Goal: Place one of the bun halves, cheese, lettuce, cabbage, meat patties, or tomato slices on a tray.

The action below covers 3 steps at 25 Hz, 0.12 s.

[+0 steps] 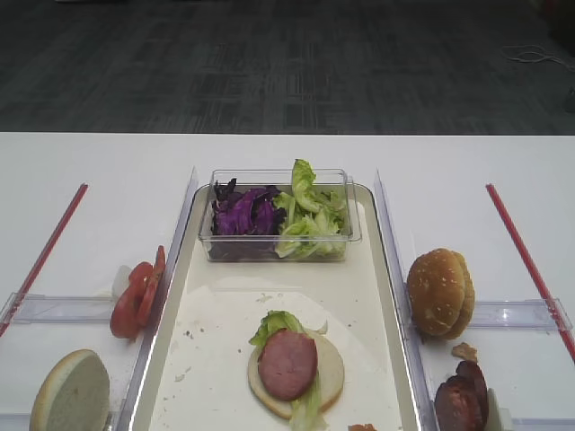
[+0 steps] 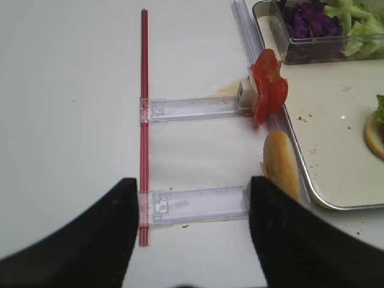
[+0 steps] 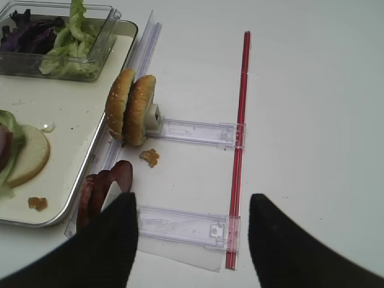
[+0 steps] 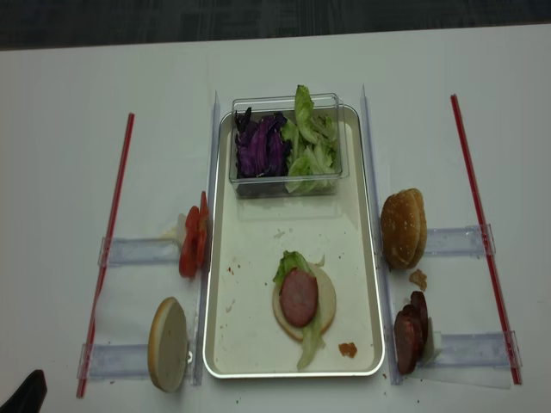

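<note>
The cream tray (image 1: 216,314) holds a bun half (image 1: 331,373) topped with lettuce (image 1: 274,323) and a pink meat patty (image 1: 287,364). Left of the tray, tomato slices (image 2: 267,90) and another bun half (image 2: 281,165) stand on edge. On its right stand sesame bun tops (image 3: 132,108) and dark meat patties (image 3: 102,186). My right gripper (image 3: 193,204) hangs open and empty above a clear rack, its left finger beside those patties. My left gripper (image 2: 193,189) is open and empty too, its right finger close to the standing bun half. No cheese is in view.
A clear plastic box (image 1: 278,215) at the tray's far end holds purple cabbage (image 1: 243,214) and more lettuce (image 1: 310,215). Clear racks (image 3: 192,132) and red strips (image 1: 526,256) lie on the white table either side. A crumb (image 3: 149,157) sits near the sesame buns.
</note>
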Tool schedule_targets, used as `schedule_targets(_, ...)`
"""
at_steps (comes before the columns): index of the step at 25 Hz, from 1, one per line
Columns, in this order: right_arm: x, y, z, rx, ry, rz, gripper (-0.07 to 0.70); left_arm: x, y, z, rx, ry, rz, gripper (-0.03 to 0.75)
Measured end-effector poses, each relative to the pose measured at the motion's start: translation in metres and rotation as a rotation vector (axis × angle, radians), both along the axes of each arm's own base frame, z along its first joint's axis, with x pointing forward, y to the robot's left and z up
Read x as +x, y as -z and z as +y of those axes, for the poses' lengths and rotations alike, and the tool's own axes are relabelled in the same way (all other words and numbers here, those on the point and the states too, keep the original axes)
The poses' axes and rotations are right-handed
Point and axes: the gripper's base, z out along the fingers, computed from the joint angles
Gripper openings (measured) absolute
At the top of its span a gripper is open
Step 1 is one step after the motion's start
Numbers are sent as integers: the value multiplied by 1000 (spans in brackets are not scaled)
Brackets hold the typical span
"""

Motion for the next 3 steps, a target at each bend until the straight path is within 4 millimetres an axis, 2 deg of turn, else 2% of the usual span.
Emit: schedule_targets(3,0,0,0,0,0,0,433,0,0,0,0,0,0,391)
